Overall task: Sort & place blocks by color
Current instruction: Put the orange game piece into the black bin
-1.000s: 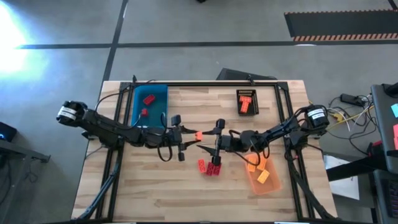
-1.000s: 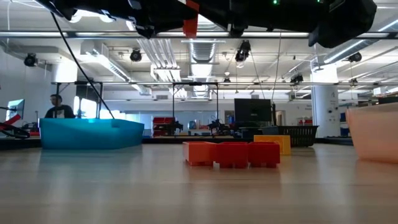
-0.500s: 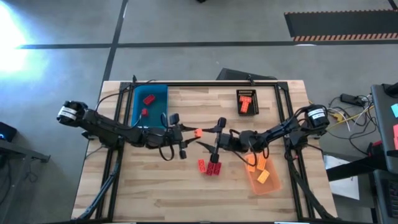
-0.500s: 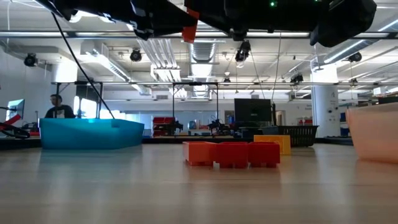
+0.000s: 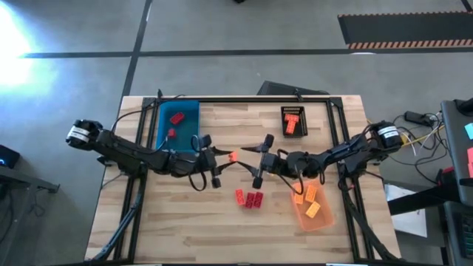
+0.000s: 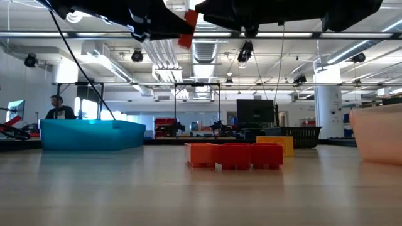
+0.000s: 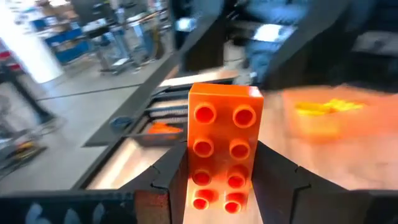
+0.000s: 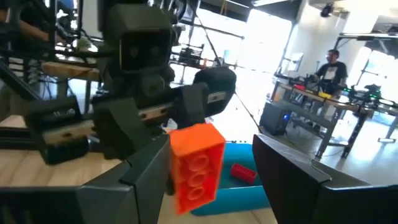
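Fingers of the left gripper (image 5: pixel 225 156), clamped on an orange block (image 5: pixel 233 157), should carry it level; right gripper's (image 5: pixel 260 159) gape open around it.

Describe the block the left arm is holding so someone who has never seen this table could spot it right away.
Start at the blue tray on the table's left side, then follow the left arm toward the table's middle. The left gripper has its jaws shut on an orange-red block, held up in the air facing the right gripper. Every other loose block, like the red cluster, lies on the wood or in a tray.
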You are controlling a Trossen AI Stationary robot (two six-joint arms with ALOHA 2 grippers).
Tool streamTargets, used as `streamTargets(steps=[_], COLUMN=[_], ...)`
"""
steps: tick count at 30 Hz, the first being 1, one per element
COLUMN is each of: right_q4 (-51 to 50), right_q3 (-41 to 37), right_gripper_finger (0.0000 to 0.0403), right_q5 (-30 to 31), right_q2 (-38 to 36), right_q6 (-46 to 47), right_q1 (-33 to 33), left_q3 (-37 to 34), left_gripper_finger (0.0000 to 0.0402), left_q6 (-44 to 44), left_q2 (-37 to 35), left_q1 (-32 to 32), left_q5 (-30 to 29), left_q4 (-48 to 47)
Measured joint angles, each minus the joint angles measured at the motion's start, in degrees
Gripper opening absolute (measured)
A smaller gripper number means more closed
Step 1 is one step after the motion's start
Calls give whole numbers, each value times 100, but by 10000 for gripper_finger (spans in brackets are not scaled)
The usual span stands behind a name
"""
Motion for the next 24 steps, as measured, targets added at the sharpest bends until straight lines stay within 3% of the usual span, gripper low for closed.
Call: streamTargets(steps=[5, 11, 16, 24], right_q4=[157, 183, 151, -175], right_q3=[-2, 96, 302, 466], right_gripper_finger=[219, 219, 214, 127], right_q5=[-323, -651, -1120, -1175], right_q2=[81, 253, 353, 350], right_q6=[92, 296, 283, 287], right_q1=[-4, -44, -55, -52], left_q3=[0, -7, -4, -4], left_gripper_finger=[121, 121, 121, 121], left_q6=[-151, -137, -147, -146], left_q2=[0, 85, 202, 247], left_q1=[-9, -1, -8, -20], left_q5=[258, 1088, 1239, 1242], left_q4=[245, 631, 747, 788])
